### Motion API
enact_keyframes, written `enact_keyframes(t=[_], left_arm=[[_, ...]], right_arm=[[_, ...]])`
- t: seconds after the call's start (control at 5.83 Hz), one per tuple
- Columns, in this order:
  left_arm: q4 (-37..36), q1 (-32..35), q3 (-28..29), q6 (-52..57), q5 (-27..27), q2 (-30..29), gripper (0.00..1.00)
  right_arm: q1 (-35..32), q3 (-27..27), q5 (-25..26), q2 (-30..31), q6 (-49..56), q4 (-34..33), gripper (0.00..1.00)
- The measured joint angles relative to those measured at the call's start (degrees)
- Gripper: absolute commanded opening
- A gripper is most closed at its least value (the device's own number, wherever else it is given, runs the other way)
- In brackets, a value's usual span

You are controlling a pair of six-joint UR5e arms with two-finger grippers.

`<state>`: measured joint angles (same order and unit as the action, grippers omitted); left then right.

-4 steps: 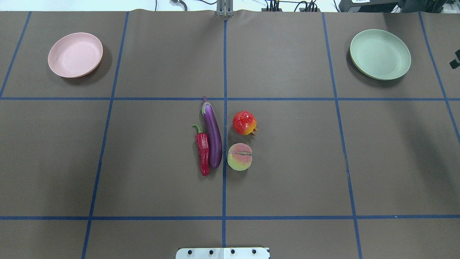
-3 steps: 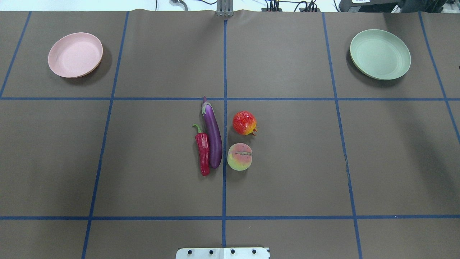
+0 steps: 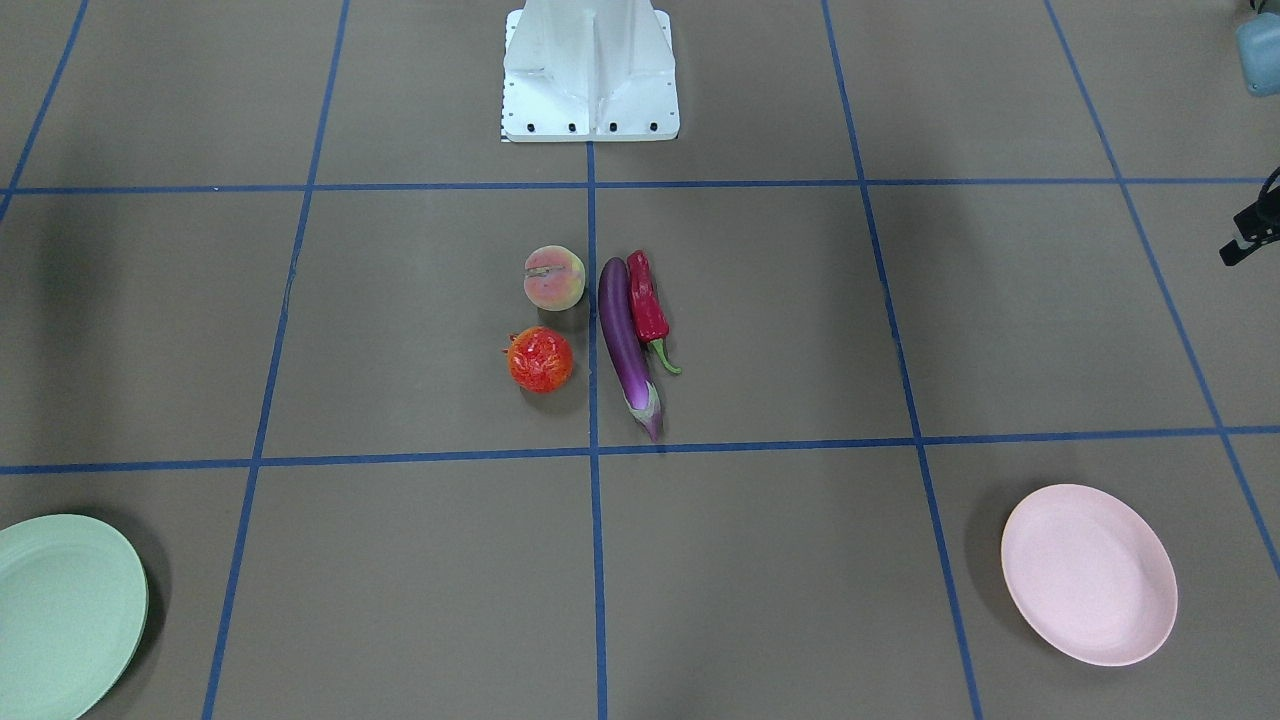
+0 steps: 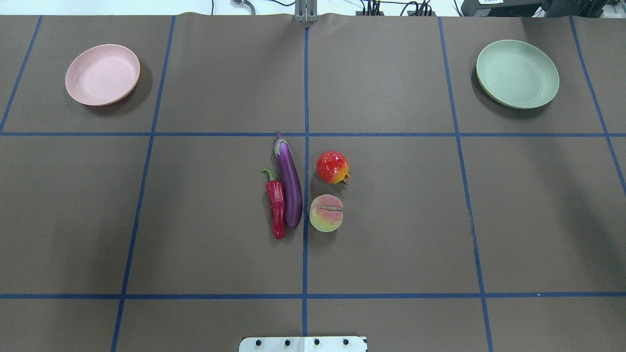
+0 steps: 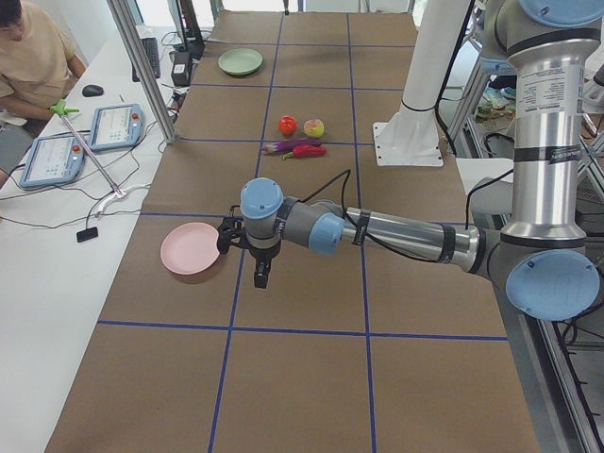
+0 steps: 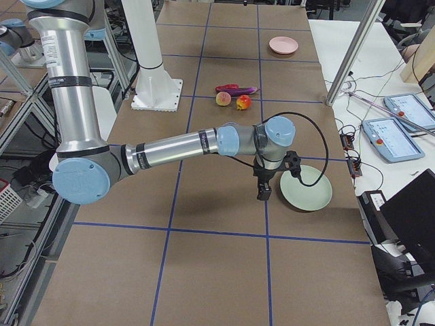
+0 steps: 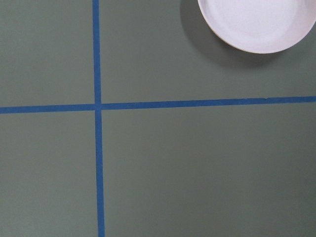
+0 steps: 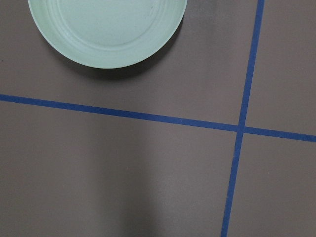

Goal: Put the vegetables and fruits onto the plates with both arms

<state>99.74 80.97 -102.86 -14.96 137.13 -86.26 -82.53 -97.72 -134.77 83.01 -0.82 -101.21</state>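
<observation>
Positioned by upper-corner round matte pink plate point(image 4: 102, 74) and mint-green plate point(image 4: 517, 73), probably for short drop-offs; fingers wide open: left gripper point(image 5: 260, 276), right gripper point(image 6: 262, 193).

Wrist views cut off the mint plate point(image 8: 106, 29) and pink plate point(image 7: 256, 22). Beside each plate, my left gripper point(image 5: 260, 279) and right gripper point(image 6: 262, 195) have their jaws wide open.

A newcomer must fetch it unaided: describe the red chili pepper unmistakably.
At the centre of the brown table, four items cluster along a blue tape line. The chili pepper lies alongside the purple eggplant, on the side away from the peach and pomegranate. It alone is short, wrinkled and red with a green stem.
</observation>
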Motion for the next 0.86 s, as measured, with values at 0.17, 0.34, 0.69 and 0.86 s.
enact_keyframes(t=[0.17,0.34,0.69,0.86], left_arm=[[0.77,-0.02,-0.28,-0.10,-0.67,0.08,1.00],[3.06,-0.02,-0.08,-0.58,-1.65,0.72,1.00],[7.44,-0.07,1.13,-1.65,1.26,1.96,1.00],[8.34,-1.87,1.55,-7.11,3.86,0.69,1.00]], right_arm=[[0.05,0.01,-0.06,0.16,-0.07,0.03,1.00],[0.08,0.05,-0.12,0.30,-0.18,0.04,1.00],[0.69,0.75,-0.09,0.54,-0.54,0.68,1.00],[1.12,0.90,-0.16,0.80,-0.67,2.03,1.00]])
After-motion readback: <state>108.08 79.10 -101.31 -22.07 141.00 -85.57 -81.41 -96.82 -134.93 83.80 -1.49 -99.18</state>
